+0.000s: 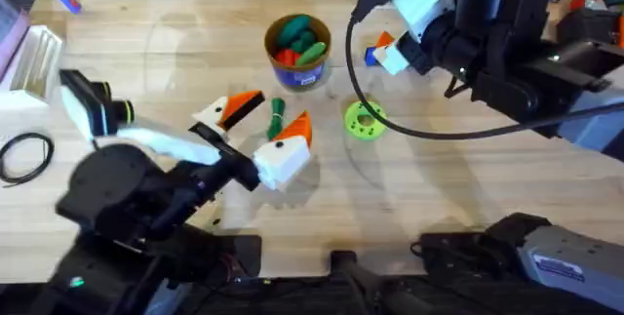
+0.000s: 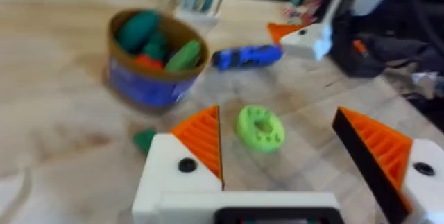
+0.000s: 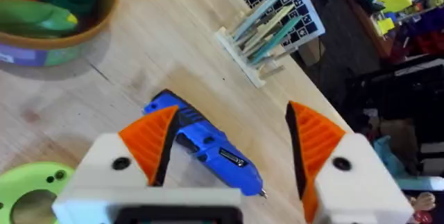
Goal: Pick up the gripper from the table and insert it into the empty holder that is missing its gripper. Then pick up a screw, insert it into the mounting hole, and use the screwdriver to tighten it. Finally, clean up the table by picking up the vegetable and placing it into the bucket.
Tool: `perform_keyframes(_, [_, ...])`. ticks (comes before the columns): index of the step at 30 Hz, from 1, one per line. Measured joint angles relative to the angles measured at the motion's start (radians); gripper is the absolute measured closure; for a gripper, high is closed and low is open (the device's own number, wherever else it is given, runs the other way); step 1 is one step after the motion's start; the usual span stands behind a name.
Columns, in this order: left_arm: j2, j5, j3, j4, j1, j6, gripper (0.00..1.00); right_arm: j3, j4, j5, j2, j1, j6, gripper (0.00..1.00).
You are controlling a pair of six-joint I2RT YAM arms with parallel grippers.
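One tan bucket [image 1: 298, 54] stands mid-table, already holding a few green and red toy vegetables. One blue screwdriver [image 3: 206, 141] lies flat just below the right gripper [image 3: 229, 154], whose fingers stand apart; it looks rigid, smooth and fairly heavy, so I'd grab its barrel mid-length. One lime-green disc [image 1: 365, 120] sits nearby. One slim dark-green vegetable [image 1: 277, 116], light and bumpy, lies outside the left gripper's [image 1: 261, 120] spread fingers.

Even, bright overhead light washes the pale wooden table [image 1: 175, 71], casting only soft shadows. Motion blur smears the left wrist view, softening the bucket [image 2: 154, 61]; the overhead view's near arm blurs darkly.
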Motion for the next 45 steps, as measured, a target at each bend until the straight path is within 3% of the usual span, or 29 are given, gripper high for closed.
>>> perform_keyframes(3, [0.125,-0.067,0.146,-0.205,0.0,-0.005,0.015,0.0,-0.001,0.0,0.0,0.018,0.005,0.109])
perform_keyframes(7, [0.358,-0.15,0.305,-0.358,0.0,0.006,0.016,0.0,-0.001,0.0,0.0,0.036,0.009,0.11])
perform_keyframes(13, [0.731,-0.201,0.454,-0.335,0.0,0.069,0.015,0.0,-0.002,0.0,0.0,0.04,0.01,0.108])
perform_keyframes(23, [1.168,-0.231,0.466,-0.294,0.0,0.093,0.013,0.0,-0.113,0.0,0.0,0.04,0.013,0.107])
perform_keyframes(37, [1.265,-0.369,0.471,-0.241,-0.074,0.1,0.022,0.0,-0.118,0.0,0.0,0.04,0.013,0.108])
perform_keyframes(40, [1.267,-0.372,0.472,-0.228,-0.075,0.101,0.438,0.0,-0.118,0.0,0.0,0.04,0.013,0.107])
perform_keyframes(43, [1.271,-0.375,0.473,-0.223,-0.075,0.103,0.921,0.0,-0.118,0.0,0.0,0.04,0.013,0.105])
perform_keyframes(45, [1.271,-0.374,0.491,-0.252,-0.075,0.108,0.985,0.0,-0.118,0.0,0.0,0.04,0.013,0.105])
